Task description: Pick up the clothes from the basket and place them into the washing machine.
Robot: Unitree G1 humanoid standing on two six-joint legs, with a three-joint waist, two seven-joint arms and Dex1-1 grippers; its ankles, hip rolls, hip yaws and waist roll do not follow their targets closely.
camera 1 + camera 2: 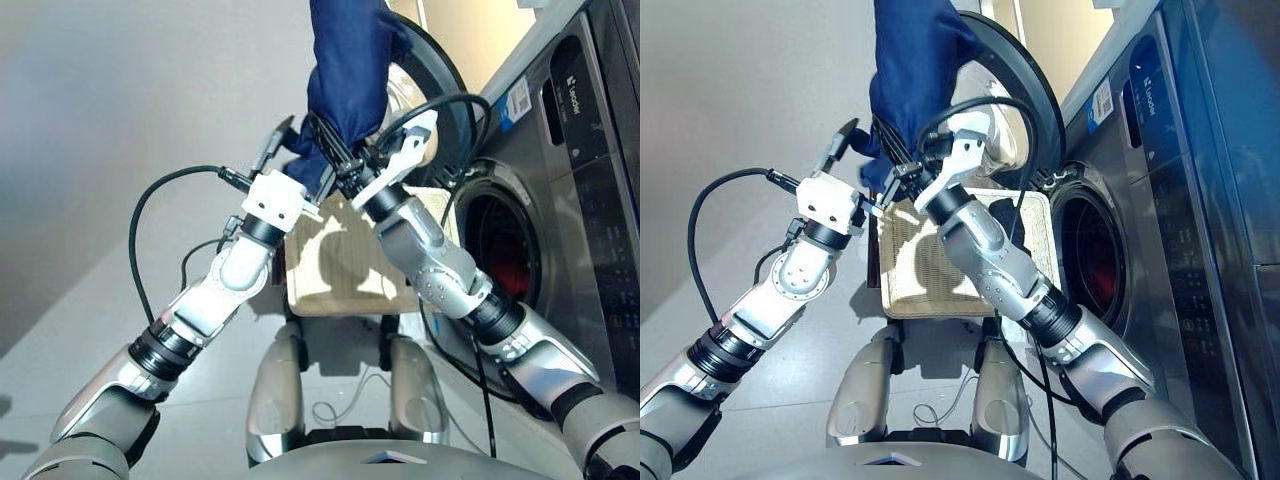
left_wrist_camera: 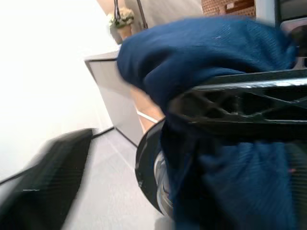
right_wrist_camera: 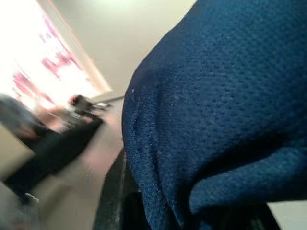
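Observation:
My right gripper [image 1: 896, 152] is shut on the navy blue garment [image 1: 915, 60] and holds it high, so the cloth bulges above the fingers and a short end hangs below. My left gripper [image 1: 290, 150] stands open just left of that hanging end, one finger [image 1: 276, 137] clear of the cloth. Below both arms lies the cream wicker basket [image 1: 970, 270], a dark garment still in its right side. To the right is the washing machine [image 1: 560, 200]. Its round door [image 1: 1025, 90] is swung open behind the garment, and something red [image 1: 1095, 275] shows inside the drum.
Black cables [image 1: 150, 215] loop off both wrists, one arching over the right forearm toward the drum mouth. Grey floor [image 1: 90, 150] spreads to the left. The washing machine's front panel runs along the right edge of the head views.

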